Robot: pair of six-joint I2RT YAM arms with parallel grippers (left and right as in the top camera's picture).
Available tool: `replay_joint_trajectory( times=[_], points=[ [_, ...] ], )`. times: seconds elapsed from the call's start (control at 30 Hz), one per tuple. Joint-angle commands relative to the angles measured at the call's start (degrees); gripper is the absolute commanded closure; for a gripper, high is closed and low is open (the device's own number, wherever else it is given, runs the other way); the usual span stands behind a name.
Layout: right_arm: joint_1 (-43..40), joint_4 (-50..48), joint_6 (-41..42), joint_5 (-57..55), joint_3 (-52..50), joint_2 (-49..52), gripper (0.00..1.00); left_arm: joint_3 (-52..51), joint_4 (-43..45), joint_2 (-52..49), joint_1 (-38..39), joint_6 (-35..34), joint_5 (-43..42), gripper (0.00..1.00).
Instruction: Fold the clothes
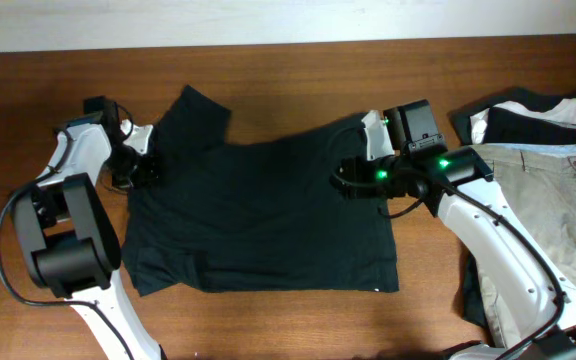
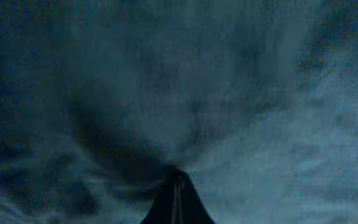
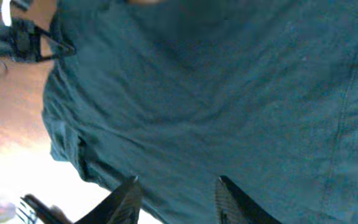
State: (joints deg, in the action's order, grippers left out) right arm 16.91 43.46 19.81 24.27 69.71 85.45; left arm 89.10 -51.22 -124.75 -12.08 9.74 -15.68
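Note:
The dark navy T-shirt (image 1: 258,210) lies spread on the wooden table, one sleeve pointing up at the back left. My left gripper (image 1: 144,166) is at the shirt's left edge. In the left wrist view its jaws (image 2: 176,177) are closed, with shirt fabric (image 2: 229,93) puckering toward the tips. My right gripper (image 1: 353,182) is over the shirt's upper right part. In the right wrist view its fingers (image 3: 176,182) are open and spread over the cloth (image 3: 229,93), gripping nothing.
Beige khaki trousers (image 1: 558,220) lie at the right. Black-and-white garments (image 1: 533,115) are bunched behind them. Bare wooden table (image 1: 298,70) shows around the shirt. The left gripper also shows in the right wrist view (image 3: 27,40), at the top left.

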Motion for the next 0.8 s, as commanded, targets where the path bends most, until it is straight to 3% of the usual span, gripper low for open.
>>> replay_joint_trajectory(
  times=[0.0,0.07,0.13,0.17,0.2,0.27,0.3,0.4,0.43,0.57,0.63,0.7,0.73,0.77],
  points=[
    [-0.11,-2.23,3.21,-1.88,0.39,-0.46,0.58,-0.85,11.45,-6.08,-0.07,-1.07,5.01,1.00],
    [-0.11,-4.15,3.23,-2.08,0.37,-0.44,0.58,-0.81,25.77,-8.44,-0.07,-3.08,5.03,0.99],
    [-0.11,-3.15,3.23,-4.44,0.37,0.42,0.57,3.08,30.12,-8.41,-0.07,-4.57,5.01,1.00],
    [-0.13,-2.67,3.26,-6.80,0.37,1.64,0.57,8.20,27.91,-8.41,-0.09,-4.52,5.03,0.99],
    [-0.94,-2.78,3.50,-9.86,0.37,3.74,0.50,15.82,22.36,-8.41,-0.07,-4.02,5.03,0.95],
    [-4.48,-4.42,3.67,-12.11,0.37,8.17,0.47,28.24,8.63,-8.31,-0.09,-3.87,5.05,0.69],
    [-7.34,-5.53,3.65,-11.69,0.37,11.02,0.49,34.49,0.63,-8.31,-0.22,-3.61,5.38,0.45],
    [-12.35,-10.23,0.15,-4.15,0.37,20.46,0.55,52.09,-21.05,-8.31,-0.46,-3.13,5.68,0.40],
    [-12.33,-10.10,0.15,-4.13,0.37,22.47,0.55,55.89,-25.40,-8.31,-0.46,-2.01,5.70,0.35],
    [-10.40,-9.38,-1.75,-3.45,0.37,32.81,0.64,69.44,-43.60,-8.20,-0.72,-0.66,7.67,0.36],
    [-9.97,-9.27,-2.25,-3.45,0.39,33.18,0.67,69.51,-45.51,-6.93,-1.88,-1.29,7.78,0.37],
    [-10.27,-7.89,-5.14,-3.91,0.37,33.18,0.86,69.51,-45.48,-2.58,-3.21,-1.31,7.80,0.37],
    [-10.54,-6.93,-5.18,-7.63,0.39,33.18,0.96,69.26,-45.51,0.79,-4.17,-1.36,7.72,0.37],
    [-12.31,-3.56,0.09,-16.61,1.70,33.09,0.96,67.01,-45.48,5.88,-5.40,-1.99,6.32,0.37]
  ],
)
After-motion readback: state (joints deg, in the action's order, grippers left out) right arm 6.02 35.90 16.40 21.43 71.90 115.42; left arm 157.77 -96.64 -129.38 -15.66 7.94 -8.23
